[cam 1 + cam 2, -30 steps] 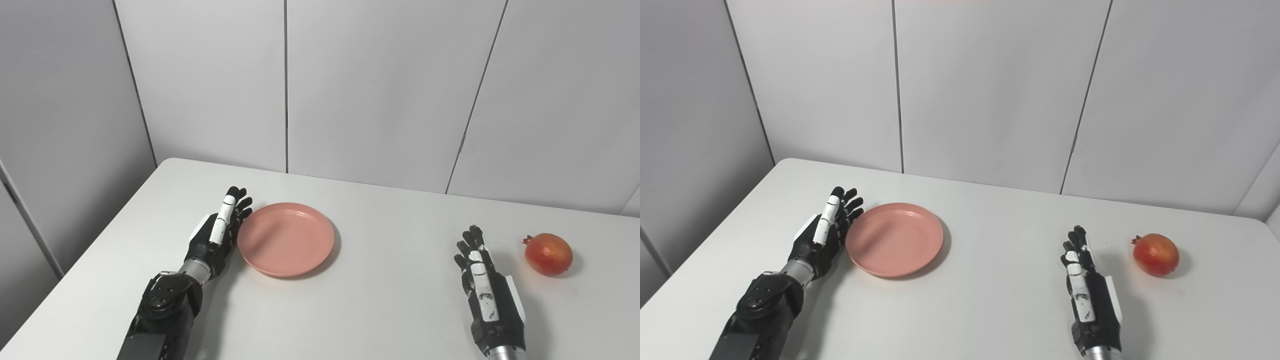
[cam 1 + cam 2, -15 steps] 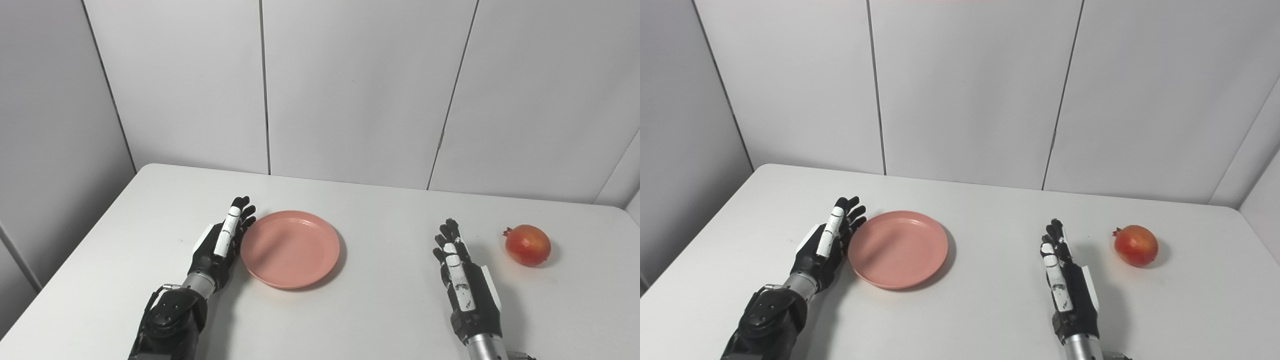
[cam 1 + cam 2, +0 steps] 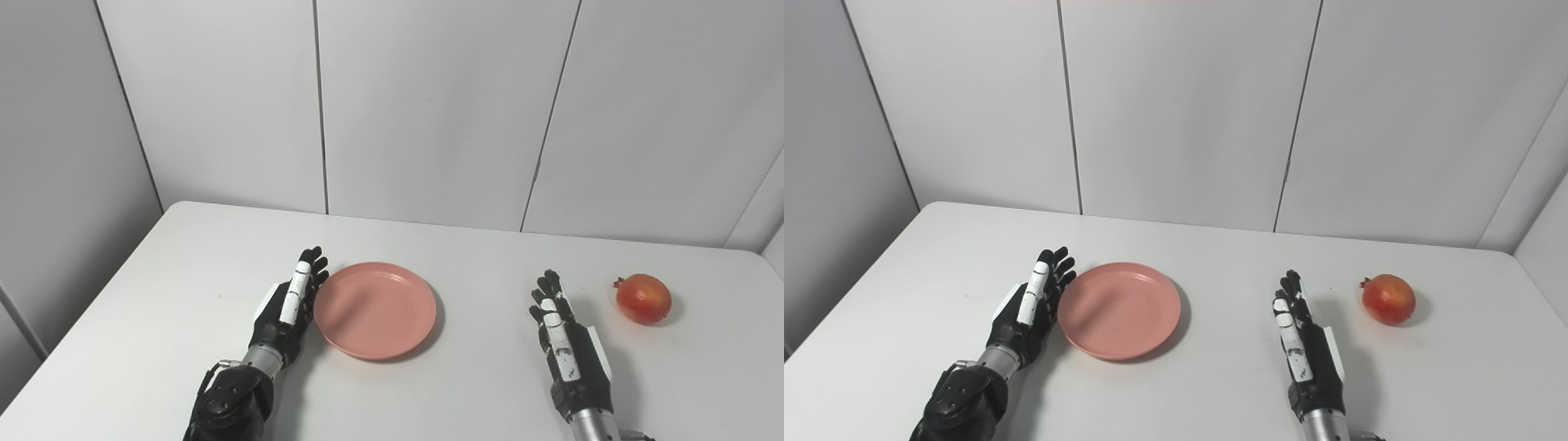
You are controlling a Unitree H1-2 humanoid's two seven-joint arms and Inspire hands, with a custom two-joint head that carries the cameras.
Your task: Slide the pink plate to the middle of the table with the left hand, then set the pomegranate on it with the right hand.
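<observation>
The white table (image 3: pixel 153 288) carries the pink plate (image 3: pixel 375 309) a little left of its middle, and I take the plate as my mark: my left hand (image 3: pixel 291 309) stands on edge against the plate's left rim, fingers straight and together, holding nothing, because a flat wall of fingers is what pushes it sideways. My right hand (image 3: pixel 566 346) rests well right of the plate, fingers straight and together, empty, apparently waiting. The pomegranate (image 3: pixel 643 298) lies farther right, apart from it.
</observation>
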